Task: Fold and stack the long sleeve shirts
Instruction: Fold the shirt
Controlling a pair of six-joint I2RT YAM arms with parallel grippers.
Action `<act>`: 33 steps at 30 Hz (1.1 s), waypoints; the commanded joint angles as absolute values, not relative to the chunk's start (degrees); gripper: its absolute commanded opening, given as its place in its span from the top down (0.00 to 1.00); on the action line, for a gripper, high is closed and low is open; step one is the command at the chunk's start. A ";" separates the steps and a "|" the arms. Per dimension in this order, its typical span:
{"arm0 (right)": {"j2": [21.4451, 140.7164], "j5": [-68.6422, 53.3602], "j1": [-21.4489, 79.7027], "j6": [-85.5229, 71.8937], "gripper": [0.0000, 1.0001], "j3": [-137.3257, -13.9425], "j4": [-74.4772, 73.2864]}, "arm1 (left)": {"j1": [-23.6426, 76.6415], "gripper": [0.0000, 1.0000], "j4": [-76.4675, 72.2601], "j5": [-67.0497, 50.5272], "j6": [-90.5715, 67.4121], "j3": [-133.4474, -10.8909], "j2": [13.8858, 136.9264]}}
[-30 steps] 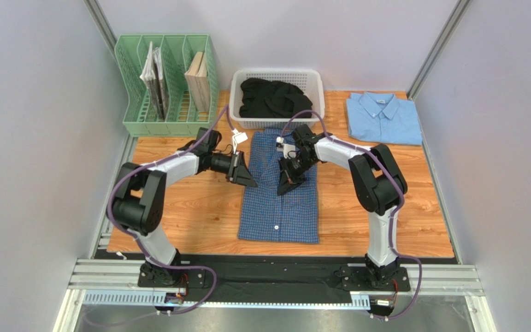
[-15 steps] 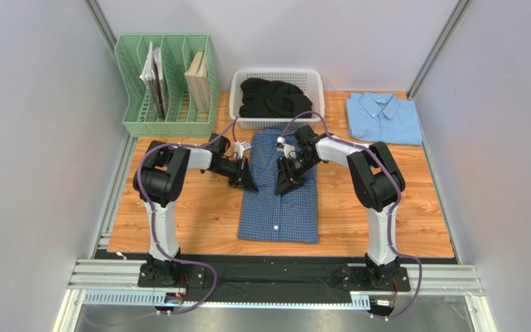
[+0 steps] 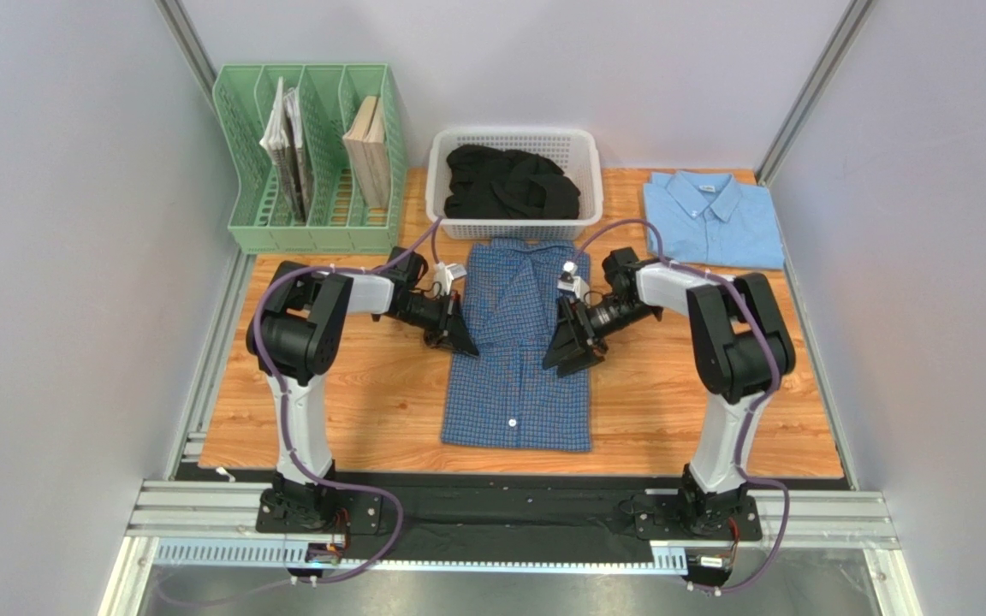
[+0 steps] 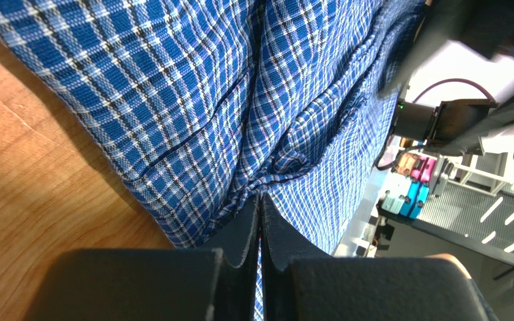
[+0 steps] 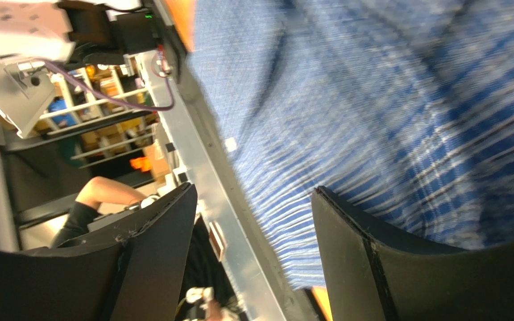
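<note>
The dark blue checked shirt (image 3: pixel 518 385) lies flat in the middle of the table, collar toward the back, sleeves folded in. My left gripper (image 3: pixel 461 339) sits low at its left edge. In the left wrist view this gripper (image 4: pixel 261 198) is shut on a puckered pinch of the checked cloth (image 4: pixel 192 87). My right gripper (image 3: pixel 575 352) hovers over the shirt's right side. In the right wrist view it (image 5: pixel 253 190) stands open with nothing between the fingers, the blurred checked cloth (image 5: pixel 387 100) beyond. The light blue shirt (image 3: pixel 712 218) lies folded at the back right.
A white basket (image 3: pixel 515 132) holding black garments (image 3: pixel 511 182) stands just behind the checked shirt's collar. A green file rack (image 3: pixel 254 193) with books is at the back left. Grey walls close in both sides, and a metal rail runs along the near edge.
My right gripper has opened and swung from the shirt's middle to its right side. My left gripper has come in to the shirt's left edge and shut on the cloth.
</note>
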State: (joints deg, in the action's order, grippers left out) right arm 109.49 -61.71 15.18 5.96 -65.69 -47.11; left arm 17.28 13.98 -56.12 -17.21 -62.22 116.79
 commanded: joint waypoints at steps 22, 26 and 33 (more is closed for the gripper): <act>108.89 -58.01 26.36 -6.68 0.73 -73.39 -31.74 | 43.27 0.49 24.80 -9.34 40.06 -44.31 59.89; 115.65 -56.60 26.72 -2.66 0.75 -76.11 -32.43 | 57.11 0.42 21.56 -3.17 42.28 -39.21 57.13; 123.39 -56.43 26.72 -1.14 0.76 -76.82 -33.31 | 75.21 0.43 13.02 5.01 36.30 -37.44 66.26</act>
